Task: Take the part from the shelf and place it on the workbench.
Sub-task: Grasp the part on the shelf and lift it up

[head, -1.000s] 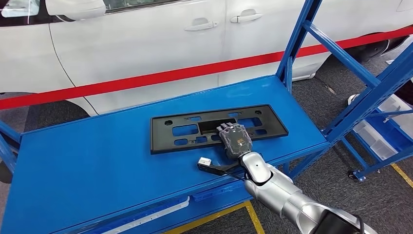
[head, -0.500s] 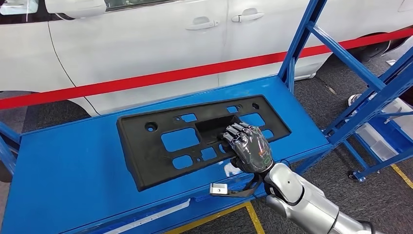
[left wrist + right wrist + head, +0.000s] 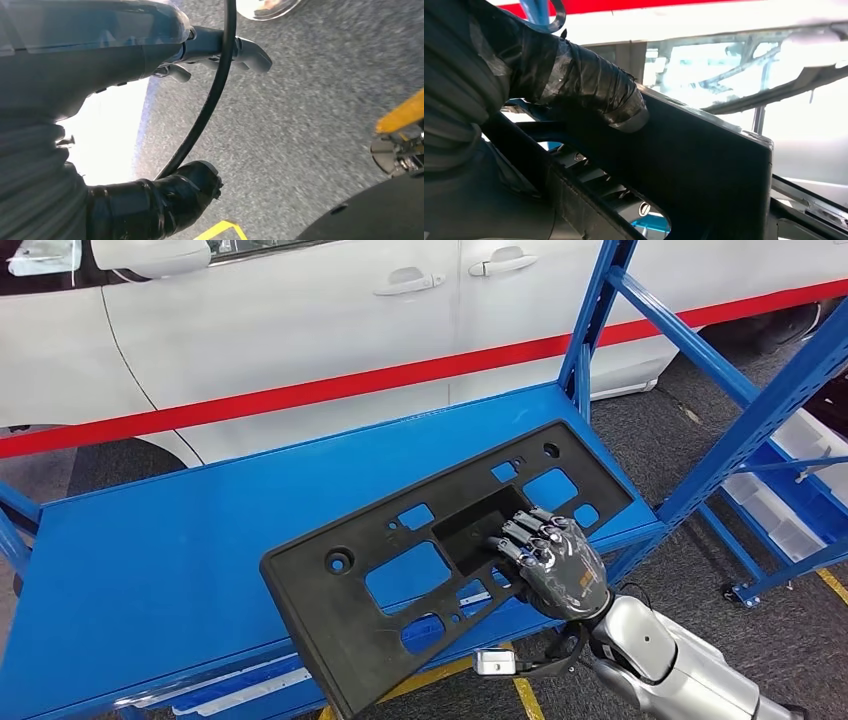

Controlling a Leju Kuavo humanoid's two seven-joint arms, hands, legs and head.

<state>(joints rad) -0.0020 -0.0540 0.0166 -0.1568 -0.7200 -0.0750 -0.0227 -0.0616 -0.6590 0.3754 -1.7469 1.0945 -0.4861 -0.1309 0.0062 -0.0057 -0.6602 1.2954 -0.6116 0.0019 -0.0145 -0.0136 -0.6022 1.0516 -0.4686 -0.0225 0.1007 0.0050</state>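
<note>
The part is a long black plastic plate holder (image 3: 400,580) with several cut-outs. My right hand (image 3: 555,565) grips it at its lower middle edge, fingers hooked into the central recess. The holder is lifted and tilted, its left end sticking out past the front edge of the blue shelf (image 3: 150,550). In the right wrist view the taped thumb (image 3: 594,87) presses against the black holder (image 3: 714,175). The left wrist view has my left hand (image 3: 150,55) hanging over grey floor, with nothing in it; whether its fingers are apart or curled is unclear.
A white car with a red stripe (image 3: 330,340) stands just behind the shelf. Blue rack uprights (image 3: 600,310) and diagonal braces (image 3: 740,440) rise on the right. Grey carpet and yellow floor tape (image 3: 520,690) lie below the shelf front.
My right hand has lifted the holder off the shelf and drawn it toward me, tilting it so its left end now overhangs the front edge. The view has shifted a little.
</note>
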